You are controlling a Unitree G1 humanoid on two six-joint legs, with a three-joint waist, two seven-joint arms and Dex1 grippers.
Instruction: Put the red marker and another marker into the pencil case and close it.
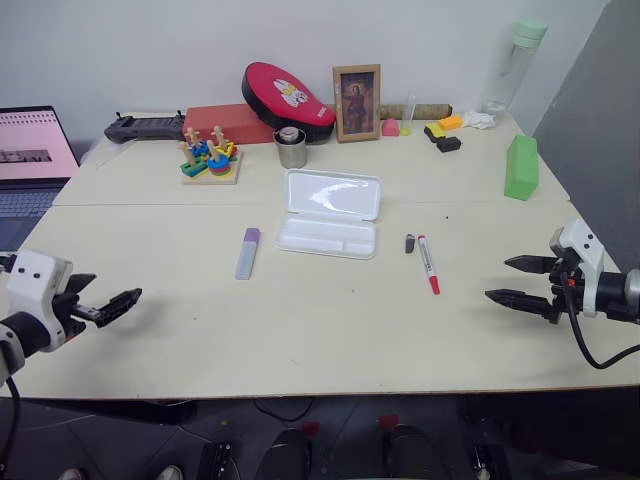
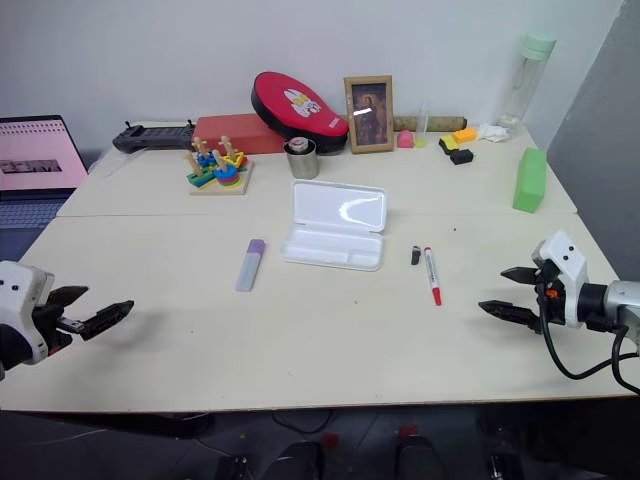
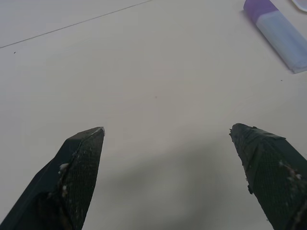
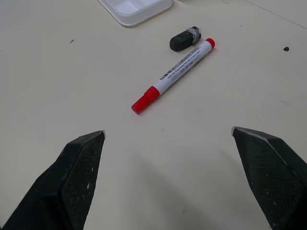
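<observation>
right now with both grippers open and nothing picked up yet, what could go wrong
The red marker lies close beside a small dark object, so the right gripper might knock or pinch that too. The pencil case is light and open; dropping a marker in could shove it. The purple-capped marker lies flat, so the left gripper may slip off it.

We see a pale beige table (image 1: pixel 300 330) with a seam across it, pushed against a plain white wall (image 1: pixel 150 50). Grey panel (image 1: pixel 600 100) at right, dark floor (image 1: pixel 120 440) below the front edge. Even light.
</observation>
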